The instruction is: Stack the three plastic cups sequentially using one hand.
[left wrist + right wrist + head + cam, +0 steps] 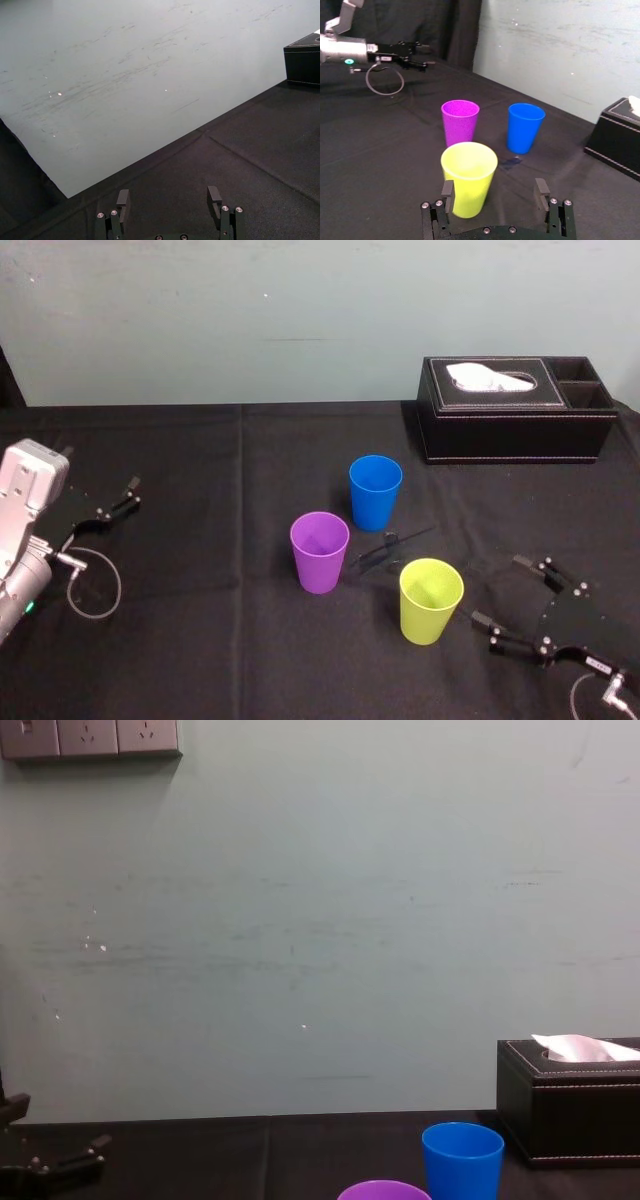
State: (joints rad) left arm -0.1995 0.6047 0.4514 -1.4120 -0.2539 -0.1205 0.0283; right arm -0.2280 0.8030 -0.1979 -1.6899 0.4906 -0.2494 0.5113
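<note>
Three cups stand upright and apart on the black cloth. The blue cup [375, 492] [525, 127] [462, 1160] is farthest back. The purple cup [320, 551] [460, 120] stands nearer and to its left. The yellow-green cup [431, 600] [469, 175] is nearest, to the right. My right gripper [497, 590] [494, 189] is open just right of the yellow-green cup, a short gap away, fingers pointing at it and holding nothing. Far off at the table's left, my left gripper [128, 495] [168, 197] is also open with nothing in it.
A black tissue box [515, 408] [620, 145] [570, 1110] stands at the back right by the wall. A thin dark strip [392, 544] lies on the cloth between the cups. A cable loop [95, 585] hangs by the left wrist.
</note>
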